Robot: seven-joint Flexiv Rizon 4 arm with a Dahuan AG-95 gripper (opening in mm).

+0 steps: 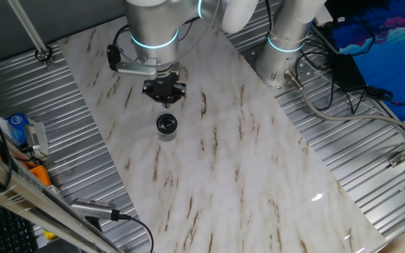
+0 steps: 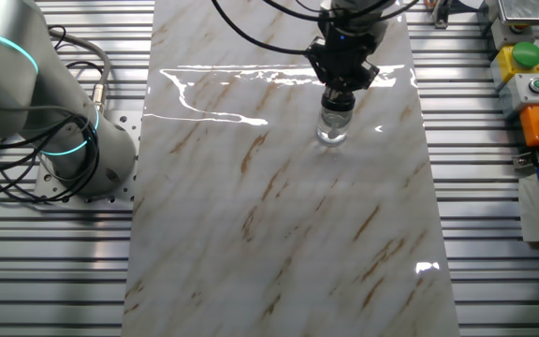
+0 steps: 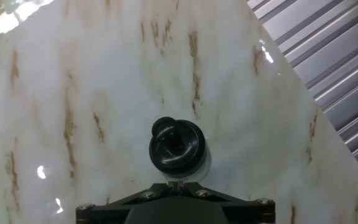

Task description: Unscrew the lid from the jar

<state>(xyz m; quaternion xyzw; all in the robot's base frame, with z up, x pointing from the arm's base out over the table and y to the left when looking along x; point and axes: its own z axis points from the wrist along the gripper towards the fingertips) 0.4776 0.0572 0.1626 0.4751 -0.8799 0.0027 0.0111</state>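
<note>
The jar (image 1: 166,131) stands upright on the marble tabletop, with a clear whitish body and the black lid (image 1: 166,124) on top. In the other fixed view the jar (image 2: 332,127) sits just below my gripper (image 2: 342,82), with the lid (image 2: 337,103) dark under the fingertips. My gripper (image 1: 164,97) hovers just above and behind the jar and holds nothing. In the hand view the lid (image 3: 178,147) lies right ahead of my gripper (image 3: 176,182), whose two fingers are pressed together. A small dark round bump shows at the lid's upper left edge.
The marble board (image 1: 223,161) lies on a ribbed metal table (image 1: 343,133). The robot base and cables (image 1: 294,42) stand at the back right. A control box with buttons (image 2: 527,75) is at the right edge in the other fixed view.
</note>
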